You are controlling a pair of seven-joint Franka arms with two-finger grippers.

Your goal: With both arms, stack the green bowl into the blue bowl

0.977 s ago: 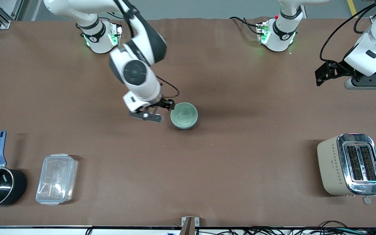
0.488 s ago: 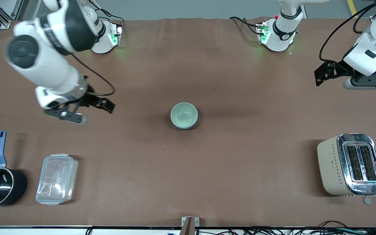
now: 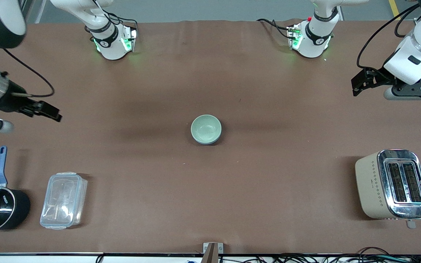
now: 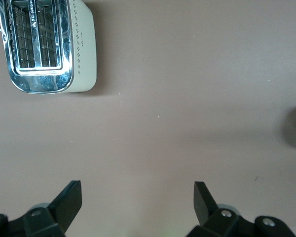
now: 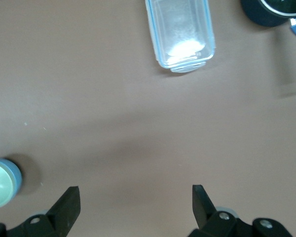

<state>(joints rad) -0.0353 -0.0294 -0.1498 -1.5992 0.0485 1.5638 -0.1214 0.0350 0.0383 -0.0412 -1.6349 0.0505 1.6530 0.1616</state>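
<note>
- Sage-green, the green bowl [image 3: 205, 128] sat nested in the blue bowl [image 3: 207, 141] mid-table [image 3: 269, 182]; stacking looked finished.
- Right pincer [image 5: 133, 200], spread and empty, hung above the table's right-arm end.
- Left pincer [image 4: 137, 197], also spread and empty, waited above the left-arm end.

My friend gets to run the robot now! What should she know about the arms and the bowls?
Right gripper: open, holding nothing, up over the right arm's end of the table.
Left gripper: open, holding nothing, waiting over the left arm's end.
The green bowl sits inside the blue bowl at the table's middle; only the blue rim peeks out underneath.
Done: the stacking looks finished and neither gripper touches the bowls.
Left: nothing I can see.
</note>
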